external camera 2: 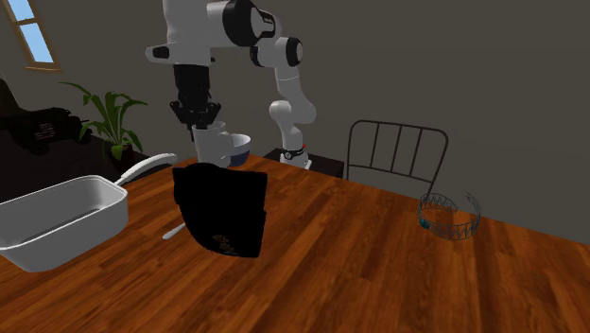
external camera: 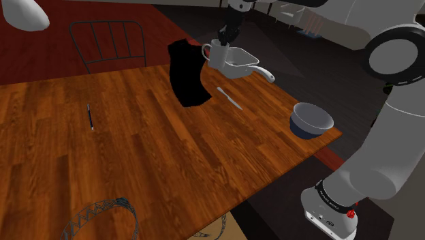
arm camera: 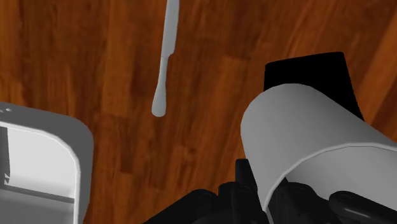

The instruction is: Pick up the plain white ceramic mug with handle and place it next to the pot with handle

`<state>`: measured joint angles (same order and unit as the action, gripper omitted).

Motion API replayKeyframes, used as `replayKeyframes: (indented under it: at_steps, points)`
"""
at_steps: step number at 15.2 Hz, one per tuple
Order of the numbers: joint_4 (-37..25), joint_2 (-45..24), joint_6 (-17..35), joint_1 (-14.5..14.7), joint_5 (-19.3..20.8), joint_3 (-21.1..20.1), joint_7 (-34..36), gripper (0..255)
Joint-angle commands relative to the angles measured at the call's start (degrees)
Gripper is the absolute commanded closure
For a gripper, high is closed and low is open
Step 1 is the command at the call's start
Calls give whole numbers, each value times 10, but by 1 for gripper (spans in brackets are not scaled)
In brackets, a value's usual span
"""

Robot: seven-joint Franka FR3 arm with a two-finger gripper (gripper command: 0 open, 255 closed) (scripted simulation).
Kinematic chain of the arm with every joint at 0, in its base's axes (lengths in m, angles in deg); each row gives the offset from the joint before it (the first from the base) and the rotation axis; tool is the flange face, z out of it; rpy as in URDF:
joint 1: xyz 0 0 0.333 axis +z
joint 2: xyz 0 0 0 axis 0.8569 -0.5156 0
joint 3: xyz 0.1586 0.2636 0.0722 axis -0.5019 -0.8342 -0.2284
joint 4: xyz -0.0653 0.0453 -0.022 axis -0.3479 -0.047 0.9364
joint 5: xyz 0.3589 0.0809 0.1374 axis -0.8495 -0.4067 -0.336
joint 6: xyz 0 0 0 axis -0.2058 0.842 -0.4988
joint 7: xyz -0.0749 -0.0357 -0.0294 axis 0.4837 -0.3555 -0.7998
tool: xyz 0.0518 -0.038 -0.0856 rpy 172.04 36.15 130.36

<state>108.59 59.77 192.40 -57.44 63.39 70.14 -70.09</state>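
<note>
The table (external camera: 136,150) lies under the claw, dark red-brown boards with open space on most sides. The arm (external camera 2: 274,52) reaches out over it from the stand and hangs the claw (external camera 2: 200,118) pointing straight down.

The pot (external camera 2: 57,219), a white rectangular pan with a long handle, sits low and just to one side of the claw. In the wrist view its rounded corner shows to the left of the fingers. A black shape (external camera 2: 225,213) stands on the table on the claw's other side, close by. The bowl (external camera: 312,119) is well apart from the claw, back toward the stand.

The mug (external camera: 218,56) is in the claw. The fingers are drawn in narrow and pinch its rim and wall, and it hangs below them, upright and, as far as I can judge, clear of the wood. A thin grey utensil (arm camera: 164,70) lies flat on the table beneath the claw, between pot and black shape.

The pick is done and the step in hand is the carry. The next move calls for a straight descent onto bare wood just beside the pot, missing the pot's handle, the utensil and the black shape. The fingers should open only once the mug's base rests flat.
</note>
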Motion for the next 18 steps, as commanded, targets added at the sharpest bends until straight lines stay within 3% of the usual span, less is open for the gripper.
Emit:
replayKeyframes:
  at_steps: [1, 2, 18]
  points:
    - [-38, -28, -11, -16, -5, 8, -25, 255]
    - [-77, -54, -24, -27, -7, 12, -40, 255]
    - [72, -37, 108, -28, -9, 12, -45, 255]
